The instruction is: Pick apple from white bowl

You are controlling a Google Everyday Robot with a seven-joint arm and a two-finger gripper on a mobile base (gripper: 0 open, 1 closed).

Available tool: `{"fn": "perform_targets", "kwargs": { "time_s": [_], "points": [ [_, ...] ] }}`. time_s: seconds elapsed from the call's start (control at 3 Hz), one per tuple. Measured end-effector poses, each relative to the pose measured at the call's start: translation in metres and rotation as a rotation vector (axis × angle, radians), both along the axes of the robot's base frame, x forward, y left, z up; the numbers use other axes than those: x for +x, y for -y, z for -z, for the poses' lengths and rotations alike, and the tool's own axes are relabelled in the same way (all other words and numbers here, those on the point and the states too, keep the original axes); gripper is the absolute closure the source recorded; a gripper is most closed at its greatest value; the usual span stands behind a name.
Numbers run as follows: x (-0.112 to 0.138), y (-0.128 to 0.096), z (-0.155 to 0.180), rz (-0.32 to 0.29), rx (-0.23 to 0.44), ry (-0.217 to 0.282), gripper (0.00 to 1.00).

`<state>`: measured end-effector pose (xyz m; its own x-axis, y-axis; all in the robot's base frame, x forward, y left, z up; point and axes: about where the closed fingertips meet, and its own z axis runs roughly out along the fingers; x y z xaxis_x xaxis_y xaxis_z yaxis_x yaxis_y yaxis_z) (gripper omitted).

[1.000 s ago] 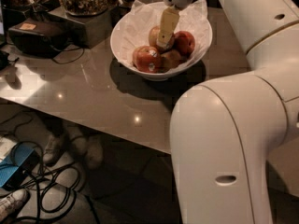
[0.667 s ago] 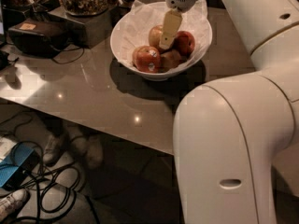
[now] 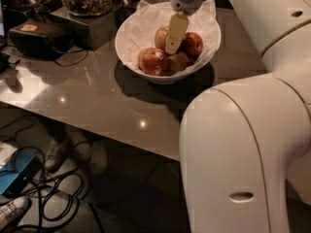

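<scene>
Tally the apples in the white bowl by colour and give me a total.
Red apples: 2
Yellow-gold apple: 1
Brownish apple, in shadow: 1
Total: 4 apples visible in the white bowl. The end effector hangs low over its middle, in front of the yellow-gold apple, and may hide more.

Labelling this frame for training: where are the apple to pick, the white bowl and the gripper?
apple (image 3: 160,37): camera view, yellow left side.
white bowl (image 3: 127,45): camera view, paper-lined left wall.
gripper (image 3: 170,49): camera view, tip, inside the white bowl beside the apple.
</scene>
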<state>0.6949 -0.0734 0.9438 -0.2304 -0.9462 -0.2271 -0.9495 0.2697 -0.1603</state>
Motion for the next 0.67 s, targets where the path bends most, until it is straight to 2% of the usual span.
{"fn": "perform_targets", "kwargs": {
  "time_s": [0.67],
  "points": [
    [-0.0001, -0.0056, 0.0054, -0.020, -0.020, -0.010, 0.21]
  ]
}}
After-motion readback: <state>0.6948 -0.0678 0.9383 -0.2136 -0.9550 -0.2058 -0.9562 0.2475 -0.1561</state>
